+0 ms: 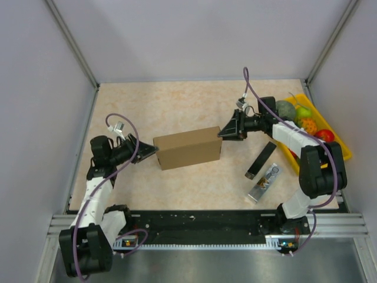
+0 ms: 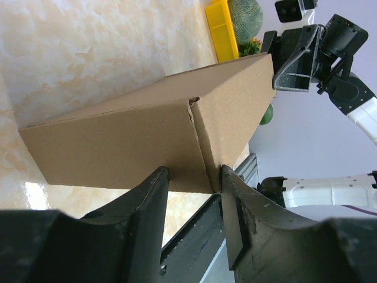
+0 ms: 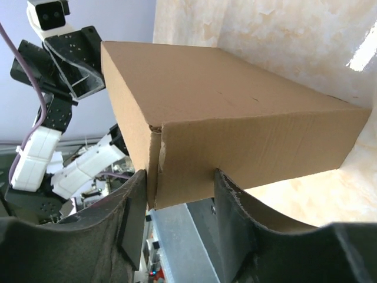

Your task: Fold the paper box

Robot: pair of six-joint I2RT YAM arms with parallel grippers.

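As two robot arms meet over a marbled beige table [image 1: 177, 106], the paper box [image 1: 187, 147] sits near the middle of it, closed into a shallow brown block and caught end to end between them. The left gripper [image 1: 152, 151] has its fingers spread, their tips set against the box's left end at a lower corner, as its wrist camera shows [image 2: 191, 171]. The right gripper [image 1: 224, 133] is likewise spread and butts the right end, straddling the corner where a raw flap edge shows [image 3: 177, 174].

To the right, a yellow tray [image 1: 343, 152] of fruit stands at the table's edge, well apart from the box. The right arm passes across the tray's inner side in the overhead view and hides part of it. A black bar [image 1: 261, 160] and a silvery metal piece [image 1: 265, 183] lie side by side on the table between the box and the right arm's base, touching neither.
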